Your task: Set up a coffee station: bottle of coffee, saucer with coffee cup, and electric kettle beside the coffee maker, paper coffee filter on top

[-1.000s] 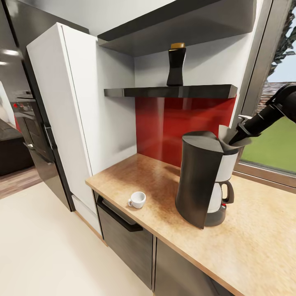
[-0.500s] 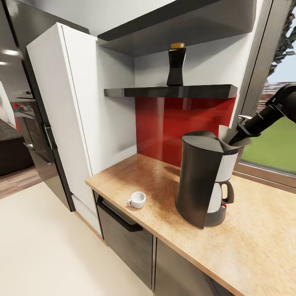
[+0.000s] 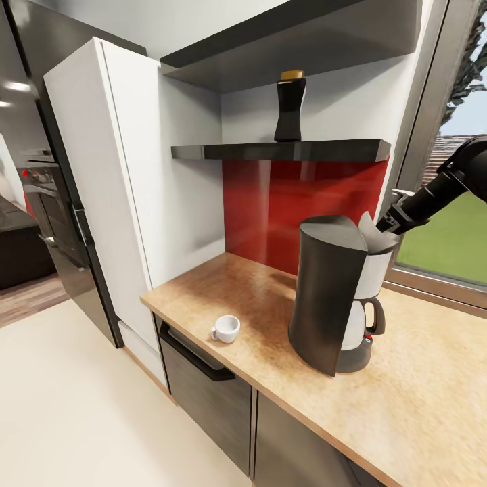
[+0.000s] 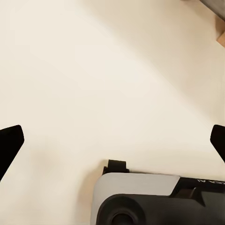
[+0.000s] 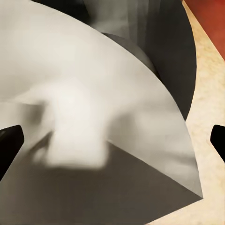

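Right fingers (image 5: 10,143) stood spread above the paper coffee filter (image 3: 376,237), at frame right atop the coffee maker (image 3: 336,297); light, crushable paper, best pinched at its rim.

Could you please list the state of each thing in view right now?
Coffee maker: upright on the countertop.
Filter: lying on top of the coffee maker.
Right hand: open, just above the filter.
Left hand: open, empty, over the floor.
Bottle: upright on the shelf, lid on.
Cup: upright on the countertop, no saucer under it.
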You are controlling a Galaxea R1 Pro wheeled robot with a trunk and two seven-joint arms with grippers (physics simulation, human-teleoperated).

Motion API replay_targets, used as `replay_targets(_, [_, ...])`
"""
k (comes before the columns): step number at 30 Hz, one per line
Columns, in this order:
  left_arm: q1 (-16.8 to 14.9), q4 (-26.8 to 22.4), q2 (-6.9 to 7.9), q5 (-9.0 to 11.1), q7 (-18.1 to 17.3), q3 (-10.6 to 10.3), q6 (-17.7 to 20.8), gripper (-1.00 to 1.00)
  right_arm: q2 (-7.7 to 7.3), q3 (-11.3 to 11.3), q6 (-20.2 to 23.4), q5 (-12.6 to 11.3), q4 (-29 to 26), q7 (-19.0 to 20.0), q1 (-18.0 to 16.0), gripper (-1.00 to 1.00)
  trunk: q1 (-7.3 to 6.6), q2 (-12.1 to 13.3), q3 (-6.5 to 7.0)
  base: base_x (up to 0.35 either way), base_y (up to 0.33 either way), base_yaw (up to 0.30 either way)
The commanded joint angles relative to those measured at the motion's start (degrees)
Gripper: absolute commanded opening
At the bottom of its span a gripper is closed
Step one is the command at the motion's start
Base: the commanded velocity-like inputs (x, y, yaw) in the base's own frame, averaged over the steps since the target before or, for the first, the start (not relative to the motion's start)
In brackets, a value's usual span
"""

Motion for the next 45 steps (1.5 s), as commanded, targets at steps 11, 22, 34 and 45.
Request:
replay_targets(11, [0.02,-0.09,0.01,0.02,-0.02,0.08,-0.08,1.0,0.32,-0.27,0.6,0.74,-0.27,0.39,-0.02,1.0,0.01,-0.04,-0.06,0.0,0.0,0.0])
replay_targets(22, [0.02,-0.16,-0.01,0.02,-0.02,0.13,-0.13,1.0,0.0,-0.59,0.77,0.89,-0.41,0.43,-0.02,1.0,0.01,-0.04,-0.06,0.0,0.0,0.0])
replay_targets(34, [0.02,-0.18,-0.02,0.02,-0.02,0.13,-0.13,1.0,-0.47,-0.74,1.11,0.96,-3.5,0.47,-0.27,1.0,0.01,-0.04,-0.06,0.0,0.0,0.0])
replay_targets(45, [0.02,-0.11,0.0,0.02,-0.03,0.05,-0.05,1.0,-0.4,-0.76,1.13,0.96,-3.61,0.47,-0.28,1.0,-1.09,1.96,0.83,0.0,0.0,0.0])
